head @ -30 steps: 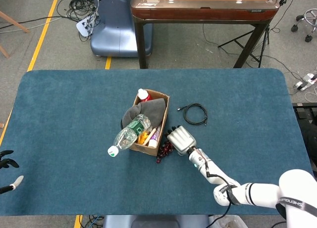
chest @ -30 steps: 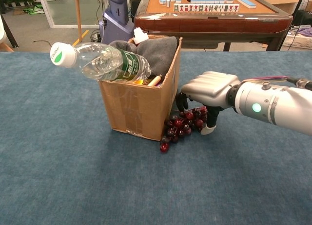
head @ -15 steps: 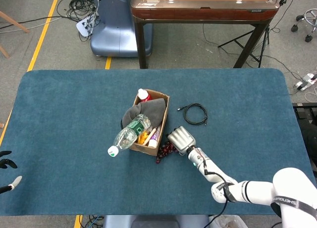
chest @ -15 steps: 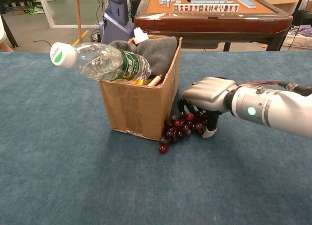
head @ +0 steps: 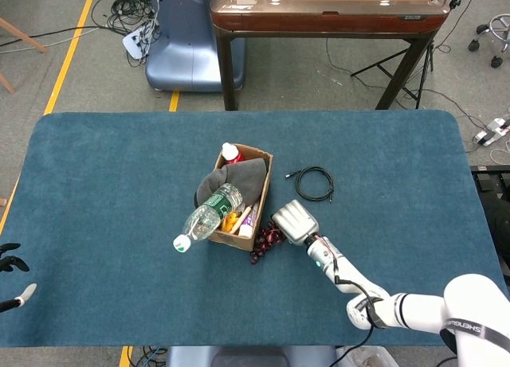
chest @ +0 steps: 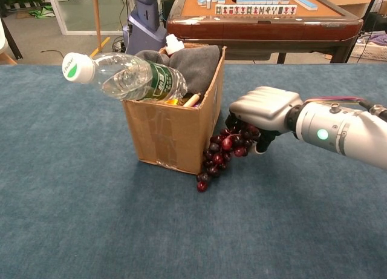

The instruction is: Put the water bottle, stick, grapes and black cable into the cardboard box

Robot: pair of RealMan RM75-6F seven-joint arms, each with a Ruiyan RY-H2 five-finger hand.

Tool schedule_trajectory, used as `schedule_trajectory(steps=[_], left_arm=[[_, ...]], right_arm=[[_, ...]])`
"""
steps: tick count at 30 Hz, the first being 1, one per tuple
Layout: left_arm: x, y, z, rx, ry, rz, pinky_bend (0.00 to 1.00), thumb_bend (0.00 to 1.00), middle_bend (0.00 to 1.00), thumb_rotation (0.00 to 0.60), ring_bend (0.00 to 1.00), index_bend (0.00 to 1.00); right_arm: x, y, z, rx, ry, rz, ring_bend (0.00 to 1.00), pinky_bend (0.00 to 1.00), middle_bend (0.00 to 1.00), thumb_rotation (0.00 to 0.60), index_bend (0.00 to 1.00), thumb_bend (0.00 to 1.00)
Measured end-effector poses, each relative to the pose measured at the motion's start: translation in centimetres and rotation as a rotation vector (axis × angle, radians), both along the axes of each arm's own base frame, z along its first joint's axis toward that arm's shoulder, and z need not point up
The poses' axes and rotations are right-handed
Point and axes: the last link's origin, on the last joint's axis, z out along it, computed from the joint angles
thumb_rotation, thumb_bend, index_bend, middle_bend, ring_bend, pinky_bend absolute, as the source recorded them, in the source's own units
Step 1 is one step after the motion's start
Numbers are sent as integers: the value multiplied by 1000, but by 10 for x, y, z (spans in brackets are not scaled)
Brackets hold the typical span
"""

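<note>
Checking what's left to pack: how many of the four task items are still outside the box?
2. The grapes hang from the right hand beside the cardboard box; the black cable lies on the table right of the box.

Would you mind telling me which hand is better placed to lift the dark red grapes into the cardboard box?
The right hand: it already grips the dark red grape bunch beside the brown cardboard box, while the left hand is over the table's left edge.
</note>
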Motion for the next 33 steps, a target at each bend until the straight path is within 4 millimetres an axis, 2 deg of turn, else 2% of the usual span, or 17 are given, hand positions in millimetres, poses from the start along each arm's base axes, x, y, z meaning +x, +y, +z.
schedule_trajectory(steps=[9, 17, 33], left_arm=[[0, 0, 0, -3, 2, -1, 666, 194, 218, 600, 401, 503], [-1, 0, -1, -6, 8, 2, 666, 194, 219, 600, 401, 503], [-3, 1, -4, -14, 15, 11, 666, 194, 232, 600, 401, 503]], right_arm=[[-7, 1, 10, -30, -24, 20, 694, 765, 758, 600, 688, 446], [-18, 1, 25, -57, -61, 9, 715, 787, 779, 600, 708, 457], [-47, 7, 78, -148, -134, -17, 741, 814, 805, 600, 730, 475]])
